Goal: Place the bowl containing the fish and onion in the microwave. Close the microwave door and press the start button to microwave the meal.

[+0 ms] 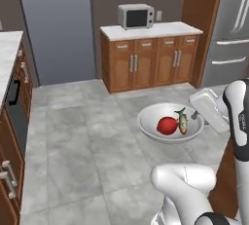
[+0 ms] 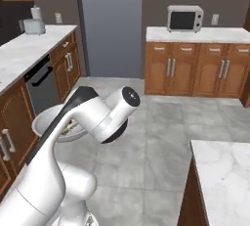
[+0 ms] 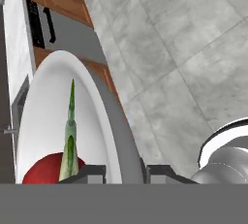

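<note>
The claw [image 3: 126, 172] is clamped on the rim of the bowl [image 1: 170, 121]: in the hand view one dark finger tip sits inside the rim and the other outside it, with the bowl's wall between them. The bowl hangs in the air over the grey tiled floor [image 1: 87, 136], carried by the white arm, roughly level in the left base view. Inside it lie the onion [image 1: 167, 125] and the fish [image 1: 182, 121], touching side by side, the fish on the side nearer the claw. In the right base view the bowl's rim peeks out from behind the arm's forearm, near the dark dishwasher front [image 2: 43, 89]. The microwave [image 1: 135, 16] stands well apart from the bowl, across the room on the white worktop [image 1: 151, 30] above wooden cabinets [image 1: 146, 61], its door shut. A steel fridge [image 1: 228, 34] stands to the right of those cabinets.
</note>
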Controlling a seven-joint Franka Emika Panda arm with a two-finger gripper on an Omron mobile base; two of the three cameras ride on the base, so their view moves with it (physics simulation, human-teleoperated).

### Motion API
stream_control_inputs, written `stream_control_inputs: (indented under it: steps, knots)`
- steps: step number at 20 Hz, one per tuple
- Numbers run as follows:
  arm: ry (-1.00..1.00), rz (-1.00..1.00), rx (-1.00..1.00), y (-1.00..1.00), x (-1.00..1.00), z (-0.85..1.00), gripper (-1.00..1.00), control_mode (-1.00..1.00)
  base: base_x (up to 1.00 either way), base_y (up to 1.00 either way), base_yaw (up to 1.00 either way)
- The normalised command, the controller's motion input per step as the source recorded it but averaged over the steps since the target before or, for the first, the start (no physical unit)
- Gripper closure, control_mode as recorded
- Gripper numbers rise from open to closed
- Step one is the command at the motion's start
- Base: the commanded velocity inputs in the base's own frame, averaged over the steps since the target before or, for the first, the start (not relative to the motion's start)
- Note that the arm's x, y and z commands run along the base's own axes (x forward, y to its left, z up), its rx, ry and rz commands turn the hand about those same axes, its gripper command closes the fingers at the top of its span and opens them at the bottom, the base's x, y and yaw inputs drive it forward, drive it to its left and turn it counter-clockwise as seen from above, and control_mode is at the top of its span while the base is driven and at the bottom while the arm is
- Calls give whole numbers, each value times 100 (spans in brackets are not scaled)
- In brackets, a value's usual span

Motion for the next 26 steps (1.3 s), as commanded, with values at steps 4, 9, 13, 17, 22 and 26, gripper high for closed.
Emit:
stream_control_inputs:
  steps: [4,9,13,17,22,26]
  knots:
    - [0,0,0,0,0,0,100,100,100,50,-33]
    - [0,0,0,0,0,0,100,100,100,44,-38]
    - [0,0,0,0,0,0,100,100,100,25,-47]
    - [0,0,0,0,0,0,100,100,100,23,-50]
    - [0,0,0,0,0,0,100,100,89,14,-55]
    - [0,0,0,0,0,0,100,100,77,10,-59]
